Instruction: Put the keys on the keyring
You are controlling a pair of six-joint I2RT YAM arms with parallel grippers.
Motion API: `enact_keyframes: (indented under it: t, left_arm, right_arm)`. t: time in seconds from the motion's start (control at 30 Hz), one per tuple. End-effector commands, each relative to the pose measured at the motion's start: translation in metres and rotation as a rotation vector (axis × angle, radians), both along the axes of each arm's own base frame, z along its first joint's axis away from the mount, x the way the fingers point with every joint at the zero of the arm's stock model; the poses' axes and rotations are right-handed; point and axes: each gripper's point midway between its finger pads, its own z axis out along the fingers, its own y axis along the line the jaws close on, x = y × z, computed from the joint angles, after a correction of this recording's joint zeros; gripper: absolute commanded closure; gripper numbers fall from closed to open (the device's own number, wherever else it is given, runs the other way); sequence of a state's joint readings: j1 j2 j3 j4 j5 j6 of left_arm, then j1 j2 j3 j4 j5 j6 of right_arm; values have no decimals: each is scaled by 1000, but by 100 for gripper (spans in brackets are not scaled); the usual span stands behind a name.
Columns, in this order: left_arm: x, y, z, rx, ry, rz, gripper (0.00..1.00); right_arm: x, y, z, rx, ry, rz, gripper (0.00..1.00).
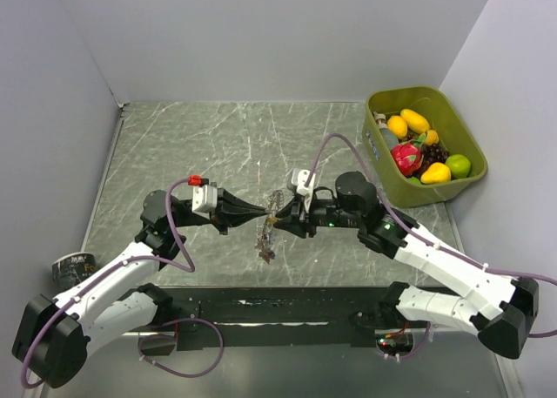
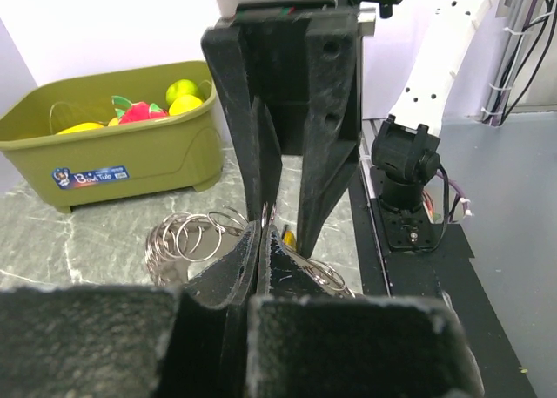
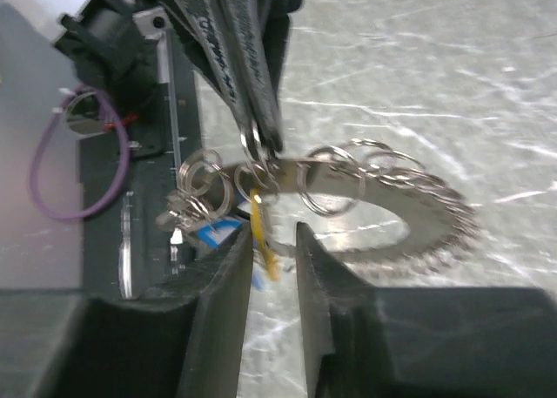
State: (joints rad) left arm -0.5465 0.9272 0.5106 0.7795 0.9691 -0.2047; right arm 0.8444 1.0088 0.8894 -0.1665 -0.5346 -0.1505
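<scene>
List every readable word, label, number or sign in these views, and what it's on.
Blue sticker on the front of the olive-green plastic bin: white print, blurred; looks like "Bo.. Tub", not certain.
Dark round roll at the left of the top view: pale markings, too small to read.
Nothing else legible in any view.

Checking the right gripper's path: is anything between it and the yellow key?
Nothing visible. The yellow key hangs under the keyring, just at the open jaws of the right gripper; the left gripper pinches the keyring above.
</scene>
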Motion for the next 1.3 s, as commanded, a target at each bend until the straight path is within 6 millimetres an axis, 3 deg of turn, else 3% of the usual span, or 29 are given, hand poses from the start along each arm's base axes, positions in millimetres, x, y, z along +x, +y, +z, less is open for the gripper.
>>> enact_keyframes:
  t: [0.0, 0.13, 0.23, 0.4, 0.47, 0.5, 0.53, 0.63, 0.83, 1.27]
  left_arm:
    - [-2, 4, 32, -60, -124, 17, 99]
    - [-3, 4, 29, -45, -125, 7, 99]
    - [-3, 2, 27, -35, -123, -4, 99]
    - [-8, 1, 24, -9, -136, -49, 99]
    - [-8, 0, 23, -7, -135, -54, 99]
    - [-9, 0, 23, -5, -134, -60, 99]
    - [-10, 0, 23, -5, -135, -63, 99]
    - [-11, -1, 23, -5, -131, -74, 99]
    - [-10, -1, 22, -3, -129, -72, 99]
    - [-12, 0, 24, -12, -128, -78, 99]
  right_arm:
    - [2, -13, 21, 54, -78, -62, 59]
    - [3, -20, 38, 85, -130, -90, 38]
    - [1, -23, 51, 110, -162, -87, 28]
    - [-12, -21, 69, 160, -191, -18, 23]
    - [-17, -17, 76, 175, -192, 16, 27]
    - [-19, -15, 78, 178, -190, 33, 31]
    - [-21, -13, 80, 183, -184, 50, 41]
    - [-23, -7, 83, 191, -172, 89, 50]
    - [-26, 3, 89, 226, -160, 129, 59]
    - [-14, 14, 63, 172, -103, 110, 70]
